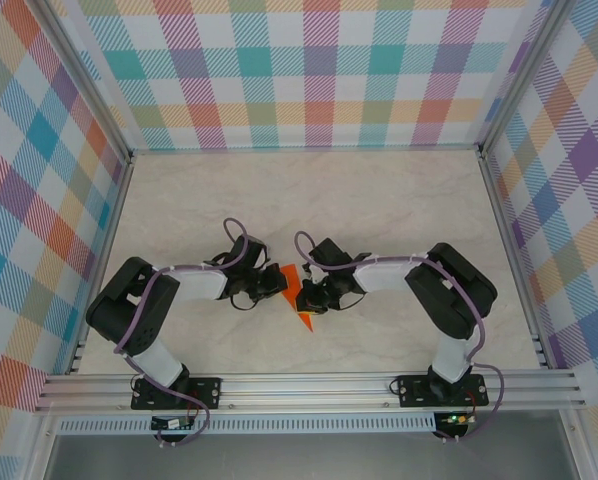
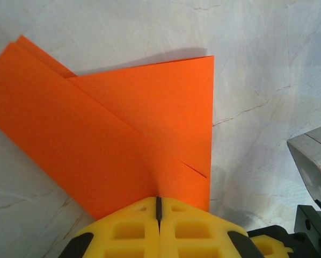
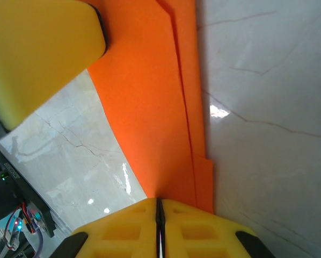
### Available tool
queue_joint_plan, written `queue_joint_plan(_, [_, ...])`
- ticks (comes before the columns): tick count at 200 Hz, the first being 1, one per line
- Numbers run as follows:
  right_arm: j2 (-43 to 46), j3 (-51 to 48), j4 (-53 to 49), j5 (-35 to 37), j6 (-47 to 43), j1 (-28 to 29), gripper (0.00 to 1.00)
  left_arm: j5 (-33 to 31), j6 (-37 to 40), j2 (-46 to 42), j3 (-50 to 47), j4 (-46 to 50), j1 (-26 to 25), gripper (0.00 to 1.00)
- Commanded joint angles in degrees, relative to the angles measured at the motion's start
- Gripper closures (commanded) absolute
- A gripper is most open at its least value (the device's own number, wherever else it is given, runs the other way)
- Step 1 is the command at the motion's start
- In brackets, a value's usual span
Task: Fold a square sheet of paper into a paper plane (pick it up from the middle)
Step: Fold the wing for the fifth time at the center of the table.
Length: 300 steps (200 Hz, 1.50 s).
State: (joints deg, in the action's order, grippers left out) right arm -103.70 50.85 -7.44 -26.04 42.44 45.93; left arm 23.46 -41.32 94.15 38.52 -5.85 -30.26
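Observation:
The paper plane (image 1: 297, 295), bright orange and folded into a pointed shape with layered flaps, lies on the marble table between both arms. My left gripper (image 1: 276, 285) meets it from the left, and my right gripper (image 1: 312, 294) from the right. In the left wrist view the yellow fingers (image 2: 128, 228) are pressed together at the left gripper (image 2: 158, 207), with the paper's crease (image 2: 123, 134) running into the seam. My right gripper (image 3: 159, 207) is likewise shut on the paper's edge (image 3: 155, 107). One yellow left finger (image 3: 37, 48) shows at the upper left of that view.
The marble table (image 1: 309, 190) is walled by checked panels at the back and both sides. An aluminium rail (image 1: 309, 385) runs along the near edge by the arm bases. Part of the right arm's grey body (image 2: 316, 172) stands close to the paper's right side.

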Motion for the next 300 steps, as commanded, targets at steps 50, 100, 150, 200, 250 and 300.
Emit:
queue_joint_plan(50, [-2.75, -4.72, -7.09, -0.81, -3.68, 0.47, 0.9, 3.61, 7.49, 1.8, 3.07, 2.81, 10.19, 0.91])
queue_joint_plan(100, [-2.17, -2.97, -7.47, -1.32, -3.06, 0.47, 0.89, 7.31, 9.3, 4.55, 4.77, 2.51, 15.45, 0.9])
queue_joint_plan(150, [-0.91, -3.12, -1.01, -2.73, 2.12, 0.5, 0.87, 5.24, 10.84, -3.47, 9.21, 13.16, 18.17, 0.86])
queue_joint_plan(200, [8.41, -0.74, -3.68, 4.6, 1.33, 0.47, 0.82, -3.95, 6.24, -14.5, 12.61, 30.52, 16.28, 0.68])
queue_joint_plan(250, [15.97, -1.32, -11.32, 16.5, 0.15, -2.24, 0.72, -13.24, 3.86, -19.97, 17.53, 40.84, 10.27, 0.55])
queue_joint_plan(300, [17.86, -3.7, -12.01, 16.8, -0.45, -5.12, 0.71, -22.96, 3.7, -14.0, 26.02, 50.91, 2.35, 0.47])
